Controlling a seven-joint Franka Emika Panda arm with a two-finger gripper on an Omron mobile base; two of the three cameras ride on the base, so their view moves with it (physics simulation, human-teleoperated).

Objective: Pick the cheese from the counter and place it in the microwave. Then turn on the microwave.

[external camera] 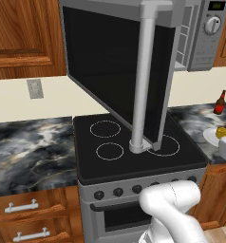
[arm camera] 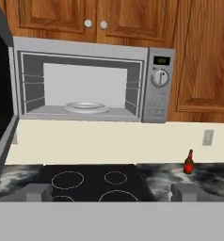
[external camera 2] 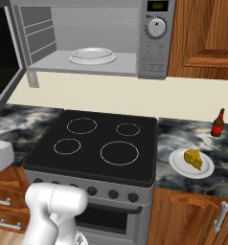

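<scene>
Yellow cheese (external camera 2: 193,159) lies on a white plate (external camera 2: 179,165) on the marbled surface (external camera 2: 183,134), right of the black stovetop (external camera 2: 94,143) and near its front edge. A brown bottle (external camera 2: 217,123) stands behind the plate toward the wall. The microwave (external camera 2: 156,52) above hangs open, its door (external camera: 110,66) swung wide, a glass turntable (external camera 2: 92,55) inside. The tool (arm camera: 111,192) has its fingers set wide apart, holding nothing, well back from the stovetop.
</scene>
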